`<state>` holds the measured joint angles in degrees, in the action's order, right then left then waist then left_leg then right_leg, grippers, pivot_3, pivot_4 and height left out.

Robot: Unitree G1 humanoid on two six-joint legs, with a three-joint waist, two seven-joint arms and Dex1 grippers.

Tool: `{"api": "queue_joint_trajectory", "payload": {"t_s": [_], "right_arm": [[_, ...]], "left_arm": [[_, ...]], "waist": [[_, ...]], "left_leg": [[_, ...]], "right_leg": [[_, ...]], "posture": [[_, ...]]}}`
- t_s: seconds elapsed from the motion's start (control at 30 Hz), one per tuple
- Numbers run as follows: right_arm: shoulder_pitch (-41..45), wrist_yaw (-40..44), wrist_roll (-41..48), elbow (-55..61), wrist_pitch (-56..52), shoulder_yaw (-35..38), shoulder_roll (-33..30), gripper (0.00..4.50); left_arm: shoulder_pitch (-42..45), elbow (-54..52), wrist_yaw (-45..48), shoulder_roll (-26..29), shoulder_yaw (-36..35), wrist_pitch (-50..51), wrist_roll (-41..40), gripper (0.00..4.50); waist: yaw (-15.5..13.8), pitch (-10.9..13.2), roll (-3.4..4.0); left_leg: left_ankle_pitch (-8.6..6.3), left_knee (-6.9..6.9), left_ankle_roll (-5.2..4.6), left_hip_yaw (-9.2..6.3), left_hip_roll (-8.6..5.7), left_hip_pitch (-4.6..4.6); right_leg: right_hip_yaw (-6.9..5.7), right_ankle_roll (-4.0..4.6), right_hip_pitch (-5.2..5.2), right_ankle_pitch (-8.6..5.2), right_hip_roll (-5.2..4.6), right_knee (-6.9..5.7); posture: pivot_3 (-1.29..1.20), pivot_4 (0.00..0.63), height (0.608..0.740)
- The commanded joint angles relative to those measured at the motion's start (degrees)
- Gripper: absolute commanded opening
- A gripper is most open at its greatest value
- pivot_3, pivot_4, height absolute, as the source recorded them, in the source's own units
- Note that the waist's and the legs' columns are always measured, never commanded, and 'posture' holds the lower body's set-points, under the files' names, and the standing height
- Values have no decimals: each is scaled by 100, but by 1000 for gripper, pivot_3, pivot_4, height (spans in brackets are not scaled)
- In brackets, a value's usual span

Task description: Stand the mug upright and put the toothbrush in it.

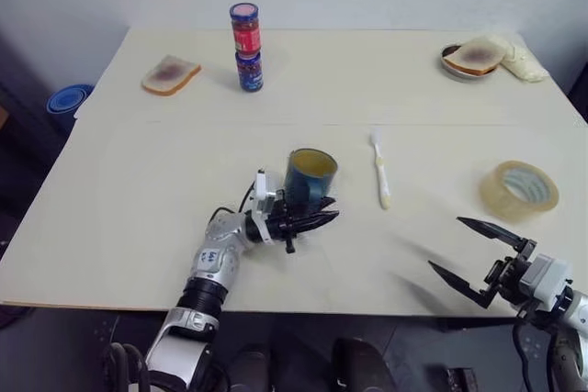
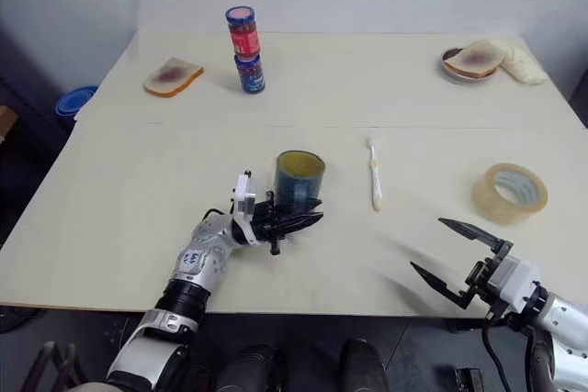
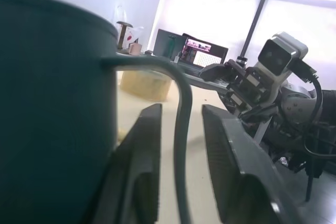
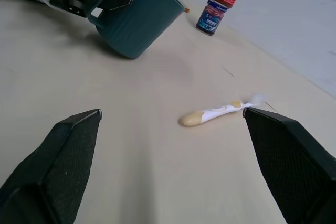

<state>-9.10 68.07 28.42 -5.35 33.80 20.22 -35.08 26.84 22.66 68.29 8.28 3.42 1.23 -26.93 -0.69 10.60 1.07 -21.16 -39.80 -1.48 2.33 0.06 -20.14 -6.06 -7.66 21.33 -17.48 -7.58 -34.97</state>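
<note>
Toothbrush lies between the two arms, nearer the left gripper.

The teal-blue cylindrical mug stands upright at mid-table, its thin loop handle between the slightly parted fingers of the left gripper. The slim cream-white plastic toothbrush lies flat just right of the mug, long axis running near to far, bristles at the far end. The right gripper, jaws spread wide and empty, hovers near and right of it, so the pick-up probably falls to this arm.

Soft even light, faint shadows; bright window glare behind the blurred mug.
</note>
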Motion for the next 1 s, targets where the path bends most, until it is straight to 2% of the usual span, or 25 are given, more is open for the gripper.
{"api": "queue_joint_trajectory", "payload": {"t_s": [0.03,0.2,0.43,0.5,0.63,0.77,0.9,1.0], "right_arm": [[50,-95,7,159,63,-84,51,4500],[180,-129,-14,119,-62,-239,-12,4500],[92,-265,97,260,-580,-105,-176,4500],[-170,-351,308,431,-921,137,-296,4500],[-681,-411,300,375,-1023,611,-428,4500],[-629,-585,247,613,-1441,540,-528,4500],[86,-1496,109,1455,-3059,84,-867,4500],[1669,-2574,235,1835,-5769,-763,-1322,4500]], "left_arm": [[-306,-266,-8,294,-245,132,-106,2583],[-666,-891,75,856,-367,530,-163,4104],[-1281,-1604,37,1639,-737,632,-235,4104],[-1598,-2008,72,1944,-1009,764,-422,4471],[-2325,-2792,38,2478,-1811,777,-795,4489],[-2875,-3251,-116,2911,-2529,898,-1023,4489],[-3079,-3548,-352,2974,-2790,897,-1053,4489],[-3034,-3806,-564,2865,-2733,910,-1105,4489]], "waist": [[22,-2,4],[20,-2,3],[-59,-1,2],[-65,-1,3],[-63,0,1],[-50,3,-2],[26,7,7],[87,8,8]], "left_leg": [[0,2,0,0,1,1],[0,-2,0,-6,-3,-4],[0,-5,-1,-14,-7,-12],[-1,-5,-1,-18,-6,-17],[-4,4,0,-23,-6,-17],[-6,9,2,-21,0,-11],[-6,7,3,-8,0,-3],[-9,6,11,-14,9,-6]], "right_leg": [[0,0,1,0,0,-1],[0,0,4,0,-4,-2],[1,0,5,0,-8,2],[1,1,9,0,-11,4],[-1,2,4,-1,-13,15],[2,3,3,-1,-10,25],[16,3,6,-2,-22,32],[19,15,17,-6,-42,20]], "posture": [[0,150,740],[0,150,740],[0,150,740],[0,150,740],[0,150,740],[0,150,740],[0,150,740],[0,150,740]]}}
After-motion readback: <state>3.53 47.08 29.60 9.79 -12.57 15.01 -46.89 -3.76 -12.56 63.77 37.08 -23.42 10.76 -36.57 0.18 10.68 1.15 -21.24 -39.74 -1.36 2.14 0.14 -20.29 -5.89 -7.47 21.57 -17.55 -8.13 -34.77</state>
